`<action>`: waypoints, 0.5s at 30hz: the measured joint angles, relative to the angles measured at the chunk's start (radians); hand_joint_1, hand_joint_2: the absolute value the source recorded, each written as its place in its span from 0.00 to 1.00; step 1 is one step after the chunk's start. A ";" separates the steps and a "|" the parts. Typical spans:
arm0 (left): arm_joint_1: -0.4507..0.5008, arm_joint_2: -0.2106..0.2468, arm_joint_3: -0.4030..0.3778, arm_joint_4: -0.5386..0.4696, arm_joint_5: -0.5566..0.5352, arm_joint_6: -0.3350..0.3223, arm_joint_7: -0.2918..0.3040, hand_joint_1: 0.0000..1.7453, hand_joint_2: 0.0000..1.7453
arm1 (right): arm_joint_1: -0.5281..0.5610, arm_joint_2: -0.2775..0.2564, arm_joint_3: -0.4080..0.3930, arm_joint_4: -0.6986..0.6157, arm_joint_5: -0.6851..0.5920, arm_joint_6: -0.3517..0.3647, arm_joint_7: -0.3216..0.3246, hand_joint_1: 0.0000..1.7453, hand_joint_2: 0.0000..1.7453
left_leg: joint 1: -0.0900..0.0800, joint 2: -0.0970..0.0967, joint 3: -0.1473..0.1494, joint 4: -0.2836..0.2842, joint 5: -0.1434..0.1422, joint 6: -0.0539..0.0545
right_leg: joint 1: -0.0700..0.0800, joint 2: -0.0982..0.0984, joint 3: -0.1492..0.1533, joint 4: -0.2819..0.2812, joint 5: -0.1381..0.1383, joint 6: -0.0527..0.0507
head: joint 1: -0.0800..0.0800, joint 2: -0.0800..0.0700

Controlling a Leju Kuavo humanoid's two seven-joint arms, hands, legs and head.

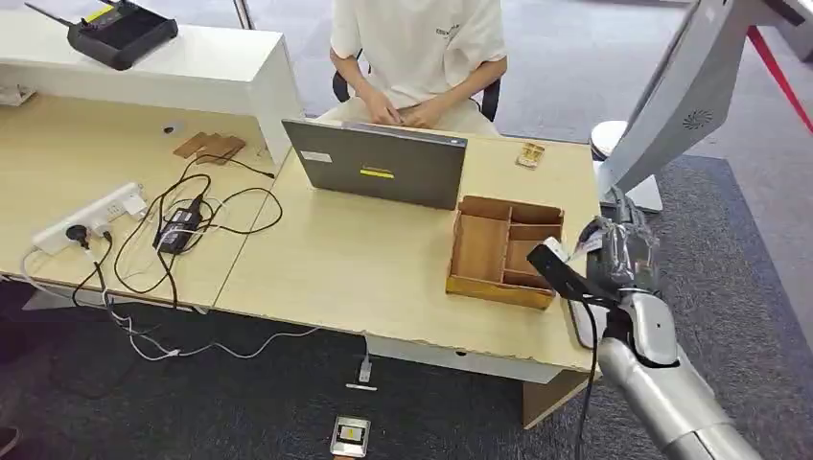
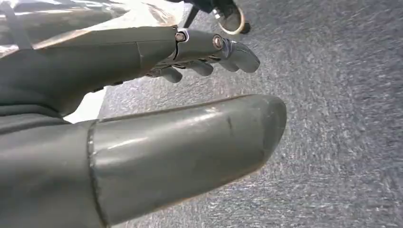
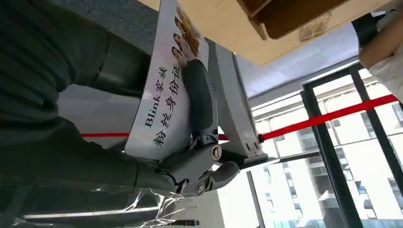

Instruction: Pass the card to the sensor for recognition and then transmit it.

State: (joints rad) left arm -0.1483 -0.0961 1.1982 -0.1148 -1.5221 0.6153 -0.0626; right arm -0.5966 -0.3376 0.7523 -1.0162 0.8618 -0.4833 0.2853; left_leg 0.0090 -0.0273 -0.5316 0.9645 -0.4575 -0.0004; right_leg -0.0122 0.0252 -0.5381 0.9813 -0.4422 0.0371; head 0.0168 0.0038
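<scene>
My right hand hovers at the table's right edge, just right of the wooden tray. It grips a white card printed with blue and dark lettering and small photos; a dark finger lies across the card's face. A silver slanted device on a stand rises just beyond the hand, and its grey post stands behind the card in the right wrist view. My left hand hangs over grey carpet with its fingers apart, holding nothing.
A divided wooden tray sits on the light wooden table, with a grey laptop behind it. A person sits at the far side. A power strip and cables lie at the left.
</scene>
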 joint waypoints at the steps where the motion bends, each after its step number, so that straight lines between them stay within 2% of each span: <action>1: 0.000 0.000 0.002 0.000 0.000 0.000 0.002 0.00 0.00 | 0.009 -0.007 -0.006 -0.002 -0.007 -0.002 0.004 1.00 1.00 | 0.000 0.000 0.000 0.000 0.000 0.000 | 0.000 0.000 0.000 0.000 0.000 0.000 | 0.000 0.000; 8: 0.000 0.000 0.020 0.000 0.000 -0.002 0.011 0.00 0.00 | 0.069 -0.057 -0.039 -0.002 -0.034 -0.017 0.008 1.00 1.00 | 0.000 0.000 0.000 0.000 0.000 0.000 | 0.000 0.000 0.000 0.000 0.000 0.000 | 0.000 0.000; 15: -0.003 0.000 0.033 0.000 0.000 -0.002 0.015 0.00 0.00 | 0.092 -0.066 -0.042 0.000 -0.037 -0.014 0.006 1.00 1.00 | 0.000 0.000 0.000 0.000 0.000 0.000 | 0.000 0.000 0.000 0.000 0.000 0.000 | 0.000 0.000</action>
State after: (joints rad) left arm -0.1510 -0.0961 1.2314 -0.1148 -1.5225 0.6134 -0.0473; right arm -0.5048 -0.4032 0.7103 -1.0166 0.8244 -0.4978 0.2915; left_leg 0.0091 -0.0272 -0.5316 0.9644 -0.4574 -0.0004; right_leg -0.0121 0.0252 -0.5380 0.9816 -0.4422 0.0371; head 0.0168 0.0038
